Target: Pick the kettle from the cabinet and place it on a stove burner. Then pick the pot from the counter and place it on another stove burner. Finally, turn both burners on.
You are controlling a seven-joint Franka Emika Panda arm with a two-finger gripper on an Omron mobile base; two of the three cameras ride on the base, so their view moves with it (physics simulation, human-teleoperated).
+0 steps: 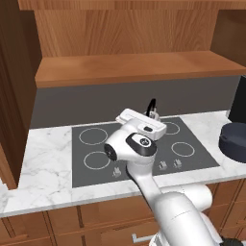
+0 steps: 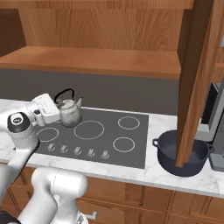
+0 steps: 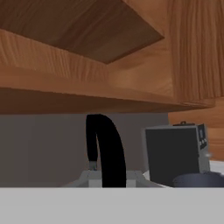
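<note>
The small silvery kettle (image 2: 71,114) is upright over the middle of the dark cooktop (image 2: 109,140); I cannot tell whether its base touches the glass. My gripper (image 2: 58,106) is shut on its black loop handle (image 1: 152,104) from the side, and my hand covers the body in the left base view. Up close in the hand view, the handle (image 3: 107,151) arches over the lid. The wide dark pot (image 2: 181,153) sits on the white marble counter (image 2: 166,175) right of the cooktop, also seen as the pot (image 1: 235,139). The cabinet shelf (image 2: 87,59) above is bare.
An open cabinet door (image 2: 197,83) hangs down in front of the pot. A dark appliance (image 3: 175,153) stands at the back right of the counter. A row of burner controls (image 2: 76,151) runs along the cooktop's front edge. Drawer fronts lie below the counter.
</note>
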